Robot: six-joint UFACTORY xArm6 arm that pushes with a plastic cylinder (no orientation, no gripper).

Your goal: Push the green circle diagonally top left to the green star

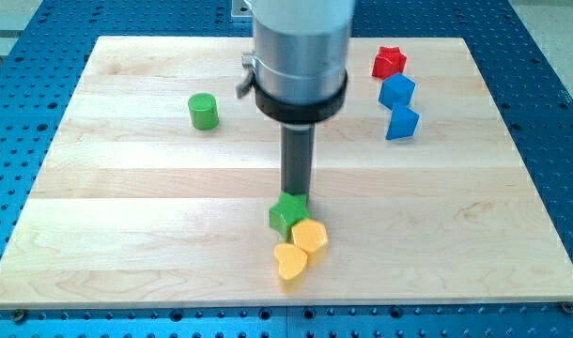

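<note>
Above green star (pixel 287 215): tip (pixel 295 195), rod vert

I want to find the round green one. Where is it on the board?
The green circle sits alone in the view's upper left part of the wooden board, far up and left of the green star, where my tip is.
</note>
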